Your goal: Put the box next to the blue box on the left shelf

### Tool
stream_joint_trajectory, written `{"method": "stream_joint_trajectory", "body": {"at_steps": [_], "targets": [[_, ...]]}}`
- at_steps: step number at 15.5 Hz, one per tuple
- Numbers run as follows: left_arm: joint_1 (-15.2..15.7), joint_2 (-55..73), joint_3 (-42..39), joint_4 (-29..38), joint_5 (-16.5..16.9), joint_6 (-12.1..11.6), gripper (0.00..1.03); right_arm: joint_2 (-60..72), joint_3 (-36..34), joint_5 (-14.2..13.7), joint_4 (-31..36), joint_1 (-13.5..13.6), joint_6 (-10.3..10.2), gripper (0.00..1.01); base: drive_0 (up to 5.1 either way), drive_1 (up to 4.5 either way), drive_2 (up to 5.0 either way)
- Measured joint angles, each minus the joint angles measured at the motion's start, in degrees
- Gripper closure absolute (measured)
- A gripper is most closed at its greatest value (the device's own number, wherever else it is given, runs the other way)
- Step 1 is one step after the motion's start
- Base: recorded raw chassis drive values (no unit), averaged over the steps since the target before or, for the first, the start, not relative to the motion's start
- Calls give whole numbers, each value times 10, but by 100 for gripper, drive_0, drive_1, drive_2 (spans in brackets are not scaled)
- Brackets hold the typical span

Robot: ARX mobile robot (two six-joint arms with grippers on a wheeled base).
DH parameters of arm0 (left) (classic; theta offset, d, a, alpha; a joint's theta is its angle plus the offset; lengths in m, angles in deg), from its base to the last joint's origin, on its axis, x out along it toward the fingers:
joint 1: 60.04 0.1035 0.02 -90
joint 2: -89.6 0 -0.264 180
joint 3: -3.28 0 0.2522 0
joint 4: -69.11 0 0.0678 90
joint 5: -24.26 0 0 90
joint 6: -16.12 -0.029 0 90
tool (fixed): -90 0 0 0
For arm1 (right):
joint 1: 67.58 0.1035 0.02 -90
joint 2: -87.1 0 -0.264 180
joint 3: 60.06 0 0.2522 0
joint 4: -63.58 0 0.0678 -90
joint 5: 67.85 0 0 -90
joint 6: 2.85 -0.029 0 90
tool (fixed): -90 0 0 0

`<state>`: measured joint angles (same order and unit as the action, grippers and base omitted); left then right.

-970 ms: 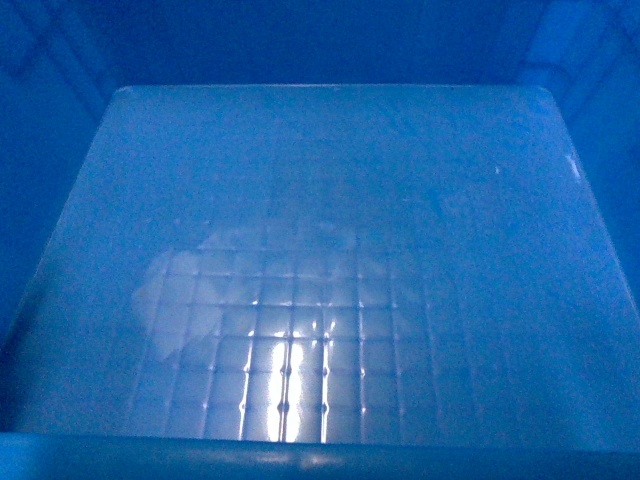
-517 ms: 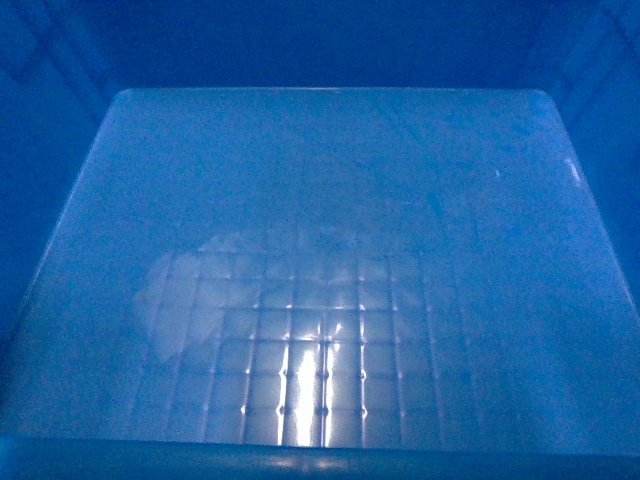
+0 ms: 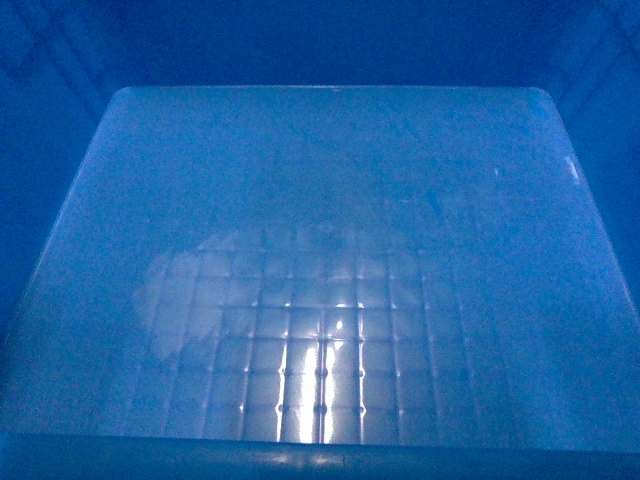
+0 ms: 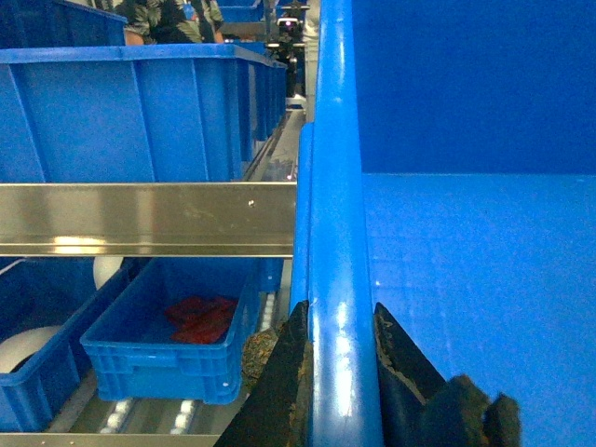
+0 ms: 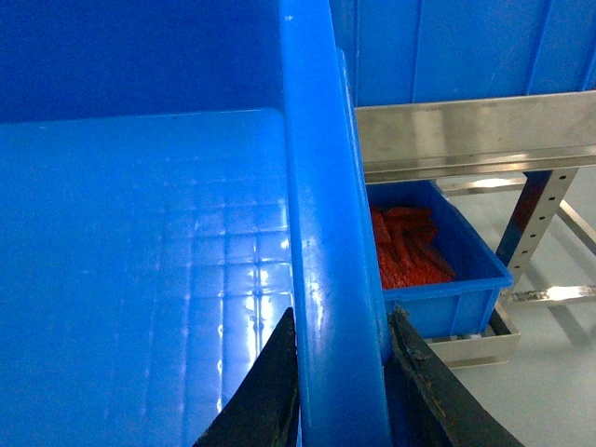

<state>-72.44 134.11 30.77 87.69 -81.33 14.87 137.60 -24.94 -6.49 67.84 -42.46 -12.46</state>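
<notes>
- Two grippers hold the box, one on each side rim; the head view is filled by its pale, grid-patterned floor with a glare patch near the front wall.
- Left gripper: dark fingers straddle the thick left rim, one outside the wall, one inside, closed against it.
- Right gripper: fingers pinch the right rim the same way, inner finger over the box floor, outer finger outside the wall.
- Left wrist view: beyond the held rim, a metal shelf rail carries a row of large blue crates. Below it, a small blue bin with red contents sits on white rollers.
- Right wrist view: another rail with a blue crate above; beneath it a blue bin of red items, beside a perforated upright.
- Box position relative to the left shelf surface: cannot tell.
</notes>
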Motion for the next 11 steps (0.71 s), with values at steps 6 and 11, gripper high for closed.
{"method": "stream_joint_trajectory", "body": {"at_steps": [6, 11], "targets": [[0, 0, 0, 0, 0, 0, 91, 0, 0, 0, 0, 0, 0, 82, 0, 0, 0], [0, 0, 0, 3, 0, 0, 91, 0, 0, 0, 3, 0, 0, 82, 0, 0, 0]]}}
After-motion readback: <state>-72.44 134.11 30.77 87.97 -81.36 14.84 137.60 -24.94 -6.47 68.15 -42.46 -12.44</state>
